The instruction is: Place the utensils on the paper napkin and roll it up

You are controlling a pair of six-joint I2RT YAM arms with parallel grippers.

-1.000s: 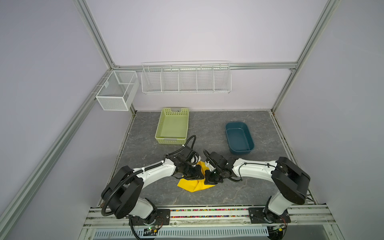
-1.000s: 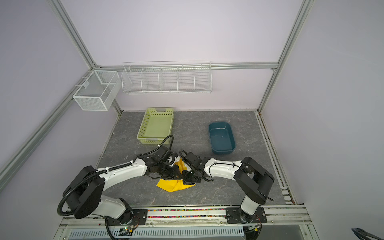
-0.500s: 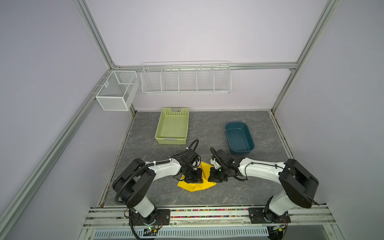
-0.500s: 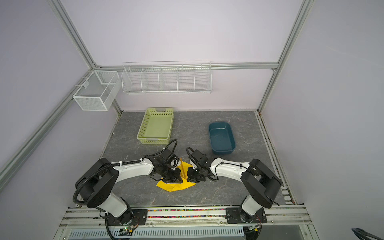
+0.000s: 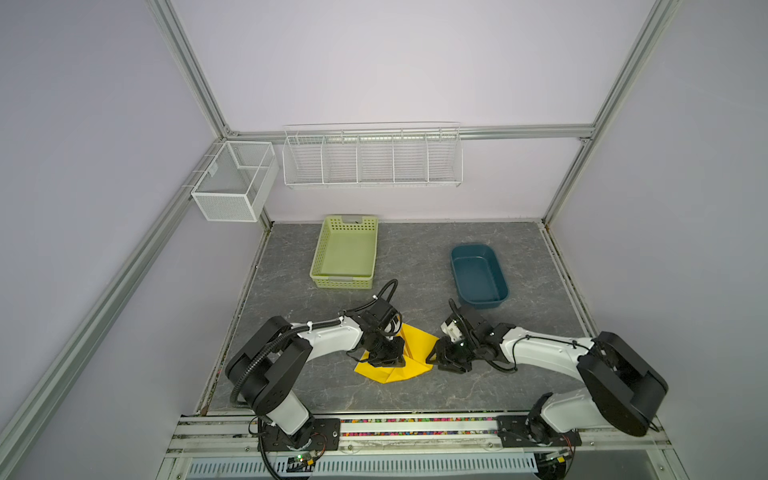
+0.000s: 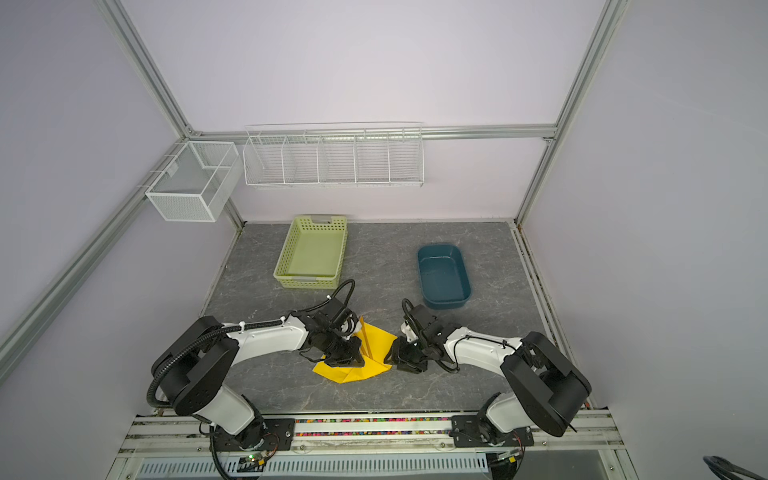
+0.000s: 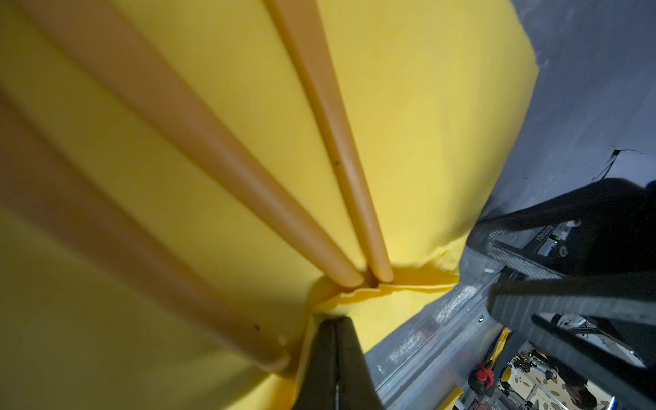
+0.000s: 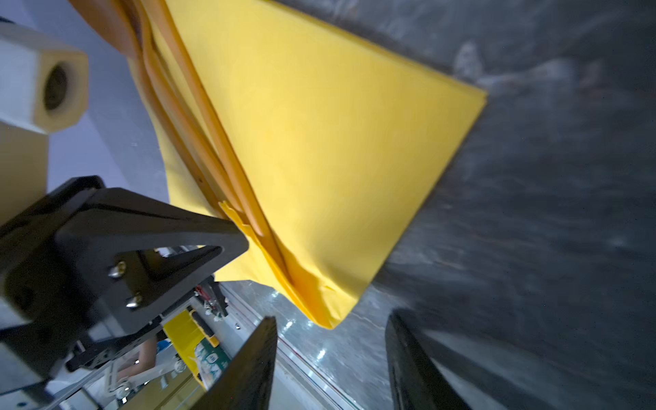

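Robot test cell in a lab: an aluminium frame [image 5: 190,70] closes in plain lilac walls [image 5: 395,62] around a grey stone-patterned table [image 5: 415,257]. The left arm [image 5: 328,336] and the right arm [image 5: 540,345], both white and black with exposed cabling, are bolted to a metal rail [image 5: 415,428] along the front edge. A white wire rack [image 5: 372,158] and a mesh box [image 5: 232,183] hang from the frame; a green basket [image 5: 345,283] and a blue tub [image 5: 480,302] sit on the table.

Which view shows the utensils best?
Left wrist: the utensils show three handles close-up on the napkin. Right wrist shows them bunched edge-on; in a top view only a thin orange line shows.
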